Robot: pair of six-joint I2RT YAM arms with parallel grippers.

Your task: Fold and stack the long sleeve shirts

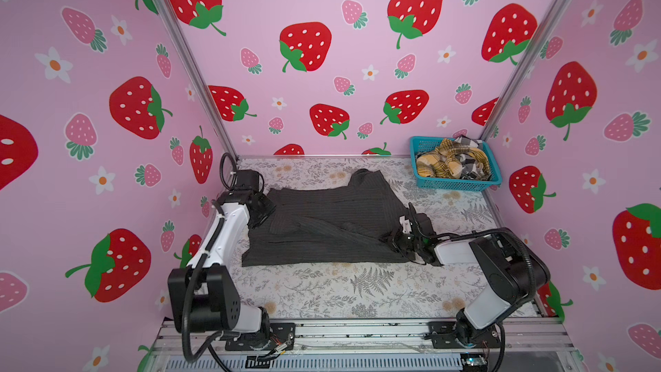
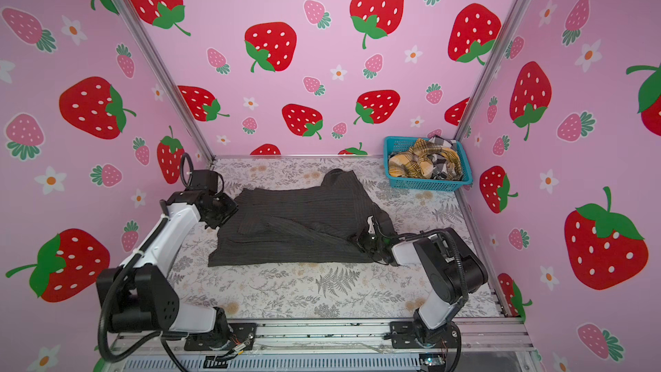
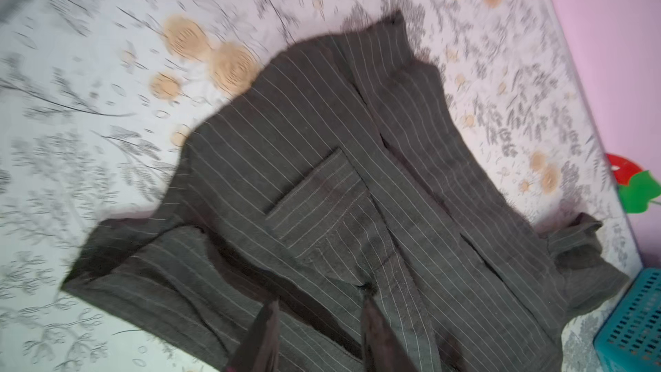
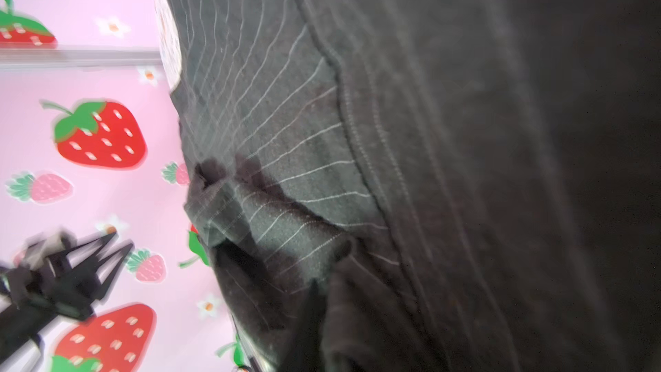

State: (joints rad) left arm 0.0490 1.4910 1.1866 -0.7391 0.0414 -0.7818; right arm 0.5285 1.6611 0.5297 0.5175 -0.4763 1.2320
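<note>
Charcoal shirt (image 1: 322, 223) lies at worktop (image 1: 322, 291) centre, partly folded. Left hand (image 1: 260, 214), jaws apart, at its left edge; right hand (image 1: 398, 241) amid cloth (grip cannot be told).

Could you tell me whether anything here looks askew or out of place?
The pinstriped shirt lies crooked and half folded: one corner juts out at the back, and cloth bunches at its right edge. The other shirts sit crumpled in the basket.

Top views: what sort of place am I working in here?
Probably a purpose-built robot test booth, not a home: pink strawberry-print wall panels on aluminium frame posts enclose a floral-print tabletop, and a white-and-black left arm and right arm are mounted on a metal rail at its front edge.
</note>
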